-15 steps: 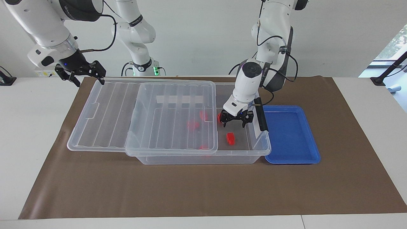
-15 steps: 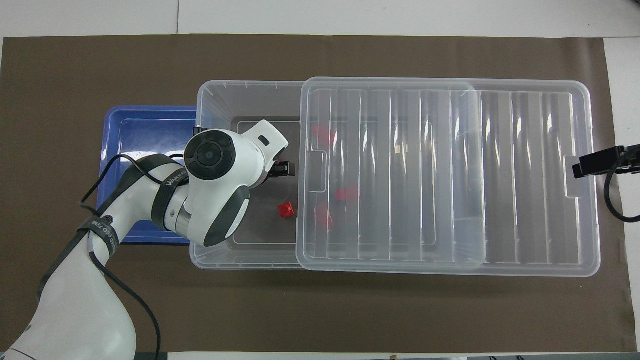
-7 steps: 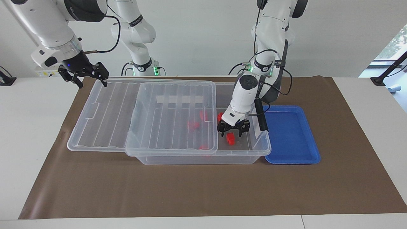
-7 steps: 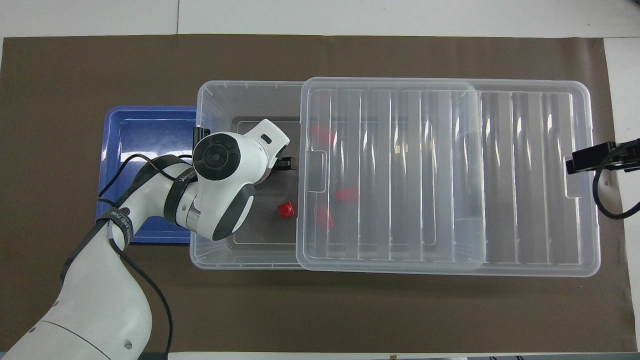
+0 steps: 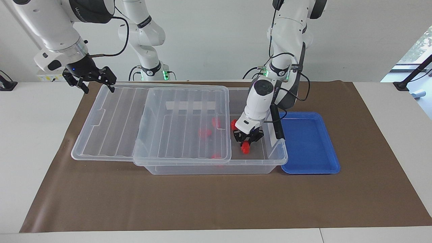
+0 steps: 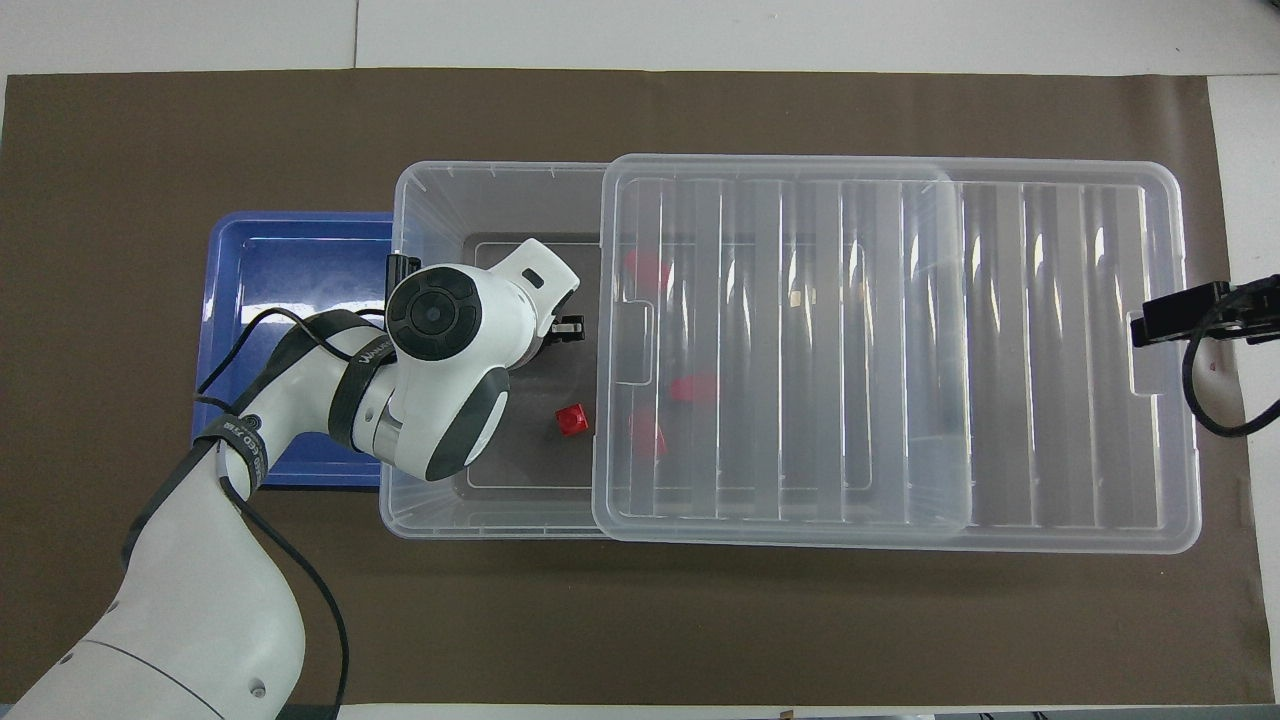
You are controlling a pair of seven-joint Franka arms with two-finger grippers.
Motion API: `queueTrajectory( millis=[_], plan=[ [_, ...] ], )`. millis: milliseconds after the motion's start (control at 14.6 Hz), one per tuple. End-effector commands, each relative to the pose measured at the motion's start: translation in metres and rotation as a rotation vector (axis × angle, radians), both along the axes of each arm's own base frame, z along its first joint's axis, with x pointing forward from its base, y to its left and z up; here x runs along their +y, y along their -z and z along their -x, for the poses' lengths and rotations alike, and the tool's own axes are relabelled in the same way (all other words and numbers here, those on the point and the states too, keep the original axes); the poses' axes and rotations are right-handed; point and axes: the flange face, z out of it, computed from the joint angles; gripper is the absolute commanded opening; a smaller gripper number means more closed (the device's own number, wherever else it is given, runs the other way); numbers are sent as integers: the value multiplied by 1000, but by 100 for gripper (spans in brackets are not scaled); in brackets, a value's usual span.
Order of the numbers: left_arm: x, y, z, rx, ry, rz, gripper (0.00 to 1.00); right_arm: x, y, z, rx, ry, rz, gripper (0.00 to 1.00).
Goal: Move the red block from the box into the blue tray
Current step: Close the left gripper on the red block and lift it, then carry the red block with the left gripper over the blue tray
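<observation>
The clear box [image 5: 209,167] stands mid-table with its ribbed lid [image 5: 155,121] slid toward the right arm's end, leaving the end beside the blue tray [image 5: 308,145] uncovered. My left gripper [image 5: 246,143] is down in that uncovered end, fingers closed in on a red block [image 5: 246,150] on the box floor. In the overhead view my left wrist [image 6: 440,320] hides this block. A second red block [image 5: 233,124] lies uncovered nearer to the robots and shows in the overhead view [image 6: 572,420]. My right gripper [image 5: 89,80] waits open over the lid's outer end.
Three more red blocks [image 5: 205,132] lie under the lid. The blue tray [image 6: 290,270] holds nothing. A black clip handle [image 5: 277,125] stands on the box end beside the tray. Brown paper [image 5: 216,202] covers the table.
My left gripper has dropped lower into the box and its fingers have closed from wide open onto the red block. My right gripper has shifted slightly over the lid's end.
</observation>
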Motion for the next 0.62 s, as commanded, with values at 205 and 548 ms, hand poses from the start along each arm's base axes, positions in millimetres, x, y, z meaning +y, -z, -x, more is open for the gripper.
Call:
queueTrajectory(
  millis=[205,548],
  plan=[
    [26,-73,12,45,-20,-39,0,-1,2,5,-8,13,7,100],
    [37,-147,33,38,-25,-35,0,-16,12,12,-15,-54,4,77]
  ],
)
